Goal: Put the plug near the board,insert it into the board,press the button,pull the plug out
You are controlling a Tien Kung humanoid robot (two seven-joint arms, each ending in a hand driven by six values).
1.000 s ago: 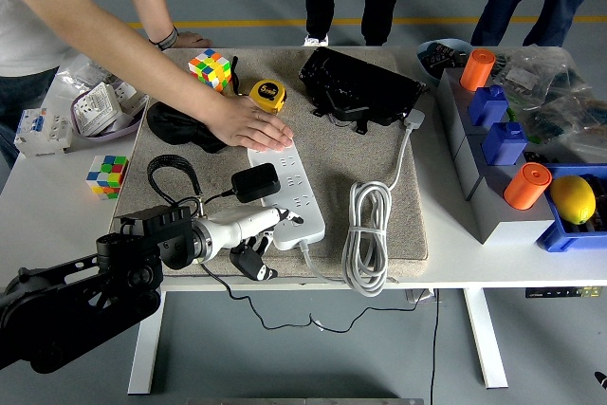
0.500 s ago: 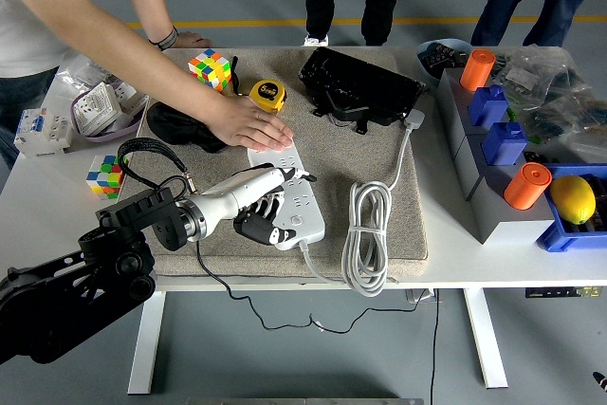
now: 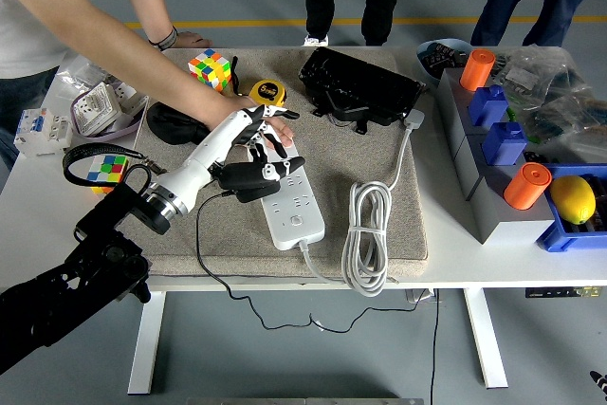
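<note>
A white power strip (image 3: 296, 208) lies on the beige mat (image 3: 379, 158), running from the centre toward the near edge. A black plug adapter (image 3: 248, 180) sits at the strip's left side, its thin black cord trailing off the table's front. My left hand (image 3: 254, 163) reaches in from the lower left and its white fingers are curled around the adapter. A person's hand (image 3: 268, 127) presses flat on the strip's far end, below my fingers. My right arm is out of view.
The strip's coiled white cable (image 3: 368, 234) lies right of it. A yellow tape measure (image 3: 268, 94), a Rubik's cube (image 3: 211, 68) and a black case (image 3: 360, 87) sit behind. Grey bins (image 3: 493, 192) with orange and blue parts stand at the right. A second cube (image 3: 107, 173) is left.
My left hand has moved up from the strip's near end to the black adapter and closed on it. The person's hand has stayed on the strip's far end.
</note>
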